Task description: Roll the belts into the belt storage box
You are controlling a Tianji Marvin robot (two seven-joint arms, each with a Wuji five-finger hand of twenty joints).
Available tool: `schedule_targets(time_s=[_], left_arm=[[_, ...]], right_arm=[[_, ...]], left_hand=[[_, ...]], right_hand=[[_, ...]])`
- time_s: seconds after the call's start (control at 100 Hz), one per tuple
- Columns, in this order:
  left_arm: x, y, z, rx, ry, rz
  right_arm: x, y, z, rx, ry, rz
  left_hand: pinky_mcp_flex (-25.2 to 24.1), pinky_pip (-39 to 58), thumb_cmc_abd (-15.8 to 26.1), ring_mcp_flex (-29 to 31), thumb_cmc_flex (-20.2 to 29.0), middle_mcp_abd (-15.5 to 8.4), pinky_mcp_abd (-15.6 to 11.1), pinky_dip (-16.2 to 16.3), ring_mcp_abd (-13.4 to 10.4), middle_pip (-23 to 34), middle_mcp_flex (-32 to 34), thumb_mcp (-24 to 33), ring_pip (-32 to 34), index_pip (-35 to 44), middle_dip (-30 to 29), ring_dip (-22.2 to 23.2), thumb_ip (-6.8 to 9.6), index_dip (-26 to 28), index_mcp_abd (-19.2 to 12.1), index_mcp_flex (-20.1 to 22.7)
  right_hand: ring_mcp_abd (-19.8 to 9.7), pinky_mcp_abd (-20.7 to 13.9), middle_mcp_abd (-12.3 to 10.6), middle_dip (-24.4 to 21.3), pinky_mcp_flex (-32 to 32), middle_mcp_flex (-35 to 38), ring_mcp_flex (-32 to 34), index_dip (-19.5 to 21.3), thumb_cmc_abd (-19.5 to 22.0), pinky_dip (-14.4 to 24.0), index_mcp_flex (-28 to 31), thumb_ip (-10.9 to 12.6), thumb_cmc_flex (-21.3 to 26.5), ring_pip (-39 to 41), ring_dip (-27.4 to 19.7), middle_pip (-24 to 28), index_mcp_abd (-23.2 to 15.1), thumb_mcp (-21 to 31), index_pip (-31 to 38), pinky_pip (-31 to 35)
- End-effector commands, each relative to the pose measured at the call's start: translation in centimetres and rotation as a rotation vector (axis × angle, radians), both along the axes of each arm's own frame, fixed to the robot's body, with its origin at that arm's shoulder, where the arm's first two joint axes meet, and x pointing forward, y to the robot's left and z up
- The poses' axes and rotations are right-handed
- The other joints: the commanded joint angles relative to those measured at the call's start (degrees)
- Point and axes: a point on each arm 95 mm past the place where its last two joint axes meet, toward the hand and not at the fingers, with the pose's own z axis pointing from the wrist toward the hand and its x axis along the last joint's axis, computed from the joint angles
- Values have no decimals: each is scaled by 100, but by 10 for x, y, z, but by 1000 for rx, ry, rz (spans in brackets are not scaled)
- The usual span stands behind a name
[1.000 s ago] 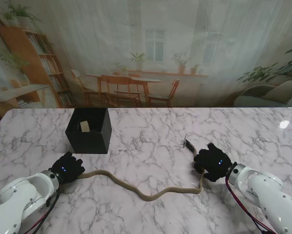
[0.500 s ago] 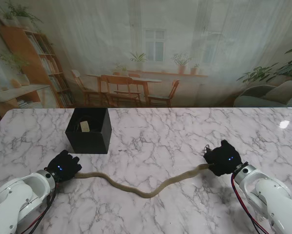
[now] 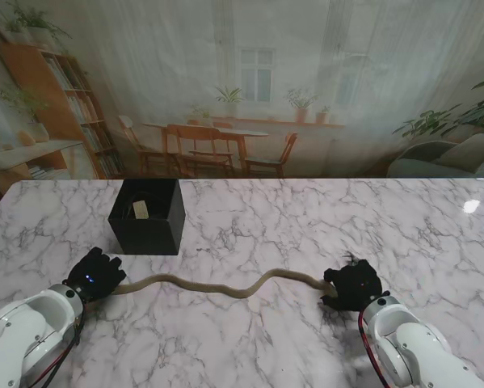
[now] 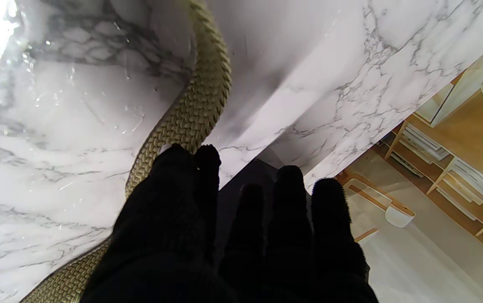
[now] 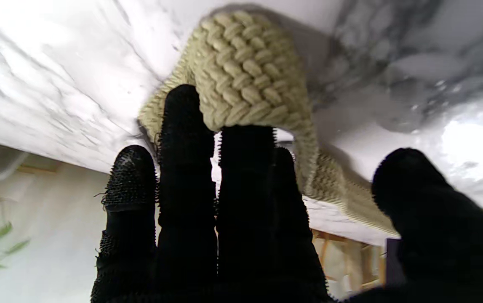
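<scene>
Our woven tan belt (image 3: 225,287) lies on the marble worktop (image 3: 250,226), its long axis running left to right between our hands in a shallow wave. Our left robot hand (image 3: 94,275) hovers at one end, fingers part open. Our right robot hand (image 3: 351,284) grips the other end, where the belt folds over its fingertips (image 5: 186,105). The black belt storage box (image 3: 147,217) stands farther from us, near the left robot hand.

White glossy arms, black-gloved left robot hand (image 3: 94,276) & right robot hand (image 3: 353,284) — red/black cables.
</scene>
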Motion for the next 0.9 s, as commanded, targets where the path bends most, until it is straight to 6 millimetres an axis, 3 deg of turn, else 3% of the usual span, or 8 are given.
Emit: schedule_targets(time_s=[0.0,0.18,0.37,0.48,0.54,0.66,0.77,0.89], left_arm=[[-1,-1,-3,9,16,7],[0,-2,-2,-3,3,-3],[1,-4,1,-43,-18,-17],[2,-6,4,-61,-25,-25],[2,-7,6,-62,-29,-31],[0,-11,10,-88,-38,-43],[-1,-18,17,-154,-50,-61],[0,-25,28,-182,-83,-94]], right_arm=[[-5,4,-2,10,-20,27],[-1,-7,21,99,-188,66],[-1,-28,46,50,-321,123],[0,-42,52,-41,-330,142],[1,-49,52,-98,-318,164],[6,-65,49,-260,-305,234],[11,-72,42,-303,-264,219],[16,-76,33,-328,-219,200]], left_hand=[[-30,152,-89,114,189,13,55,63,58,27,91,95,70,14,53,33,-61,94,19,263],[-47,142,-51,99,148,21,59,63,69,16,76,73,64,-22,52,32,-63,81,-12,243],[-158,85,360,-20,-506,85,106,79,149,-133,-56,-366,33,-1048,-18,30,-75,-686,-52,38],[-209,29,538,-72,-698,92,119,95,170,-193,-105,-465,7,-1588,-51,25,-69,-617,-30,55],[-229,10,581,-102,-737,90,125,90,178,-218,-141,-474,-11,-1609,-61,17,-70,-614,-41,92],[-291,-120,691,-204,-842,127,134,35,188,-322,-264,-496,-109,-1737,-117,-44,-77,-628,-28,87],[-331,-249,781,-262,-948,172,144,-23,207,-459,-334,-518,-194,-1887,-232,-124,-83,-620,-22,98],[-342,-285,799,-275,-969,178,159,-39,218,-485,-349,-519,-207,-1943,-261,-145,-83,-610,-16,122]], right_hand=[[-138,96,148,69,-76,-19,-66,142,183,113,-149,163,-297,-270,41,-156,-141,-165,118,19],[-128,59,146,206,17,49,-14,278,213,221,387,226,-65,-133,161,-89,-239,-106,445,180],[-268,41,8,184,-92,-174,-185,306,219,176,340,223,135,-272,114,-216,-758,123,468,27],[-334,61,-89,110,-390,-1141,-777,105,53,170,-126,25,542,-845,-37,-815,-1467,383,422,-274],[-396,77,-58,1,-597,-1967,-1234,252,-17,174,-550,231,687,-1188,-159,-1190,-1761,741,269,-482],[-474,4,73,-369,-829,-3691,-2044,330,-574,168,-1449,325,793,-1596,-452,-1436,-1952,1591,-166,-747],[-362,-70,-176,-931,-1122,-4997,-2895,168,-967,78,-1917,358,966,-1957,-848,-1480,-2105,2145,-324,-973],[-415,-117,-489,-1069,-1272,-5390,-3299,226,-1204,38,-1786,272,880,-2079,-1052,-1617,-2175,2084,-134,-1066]])
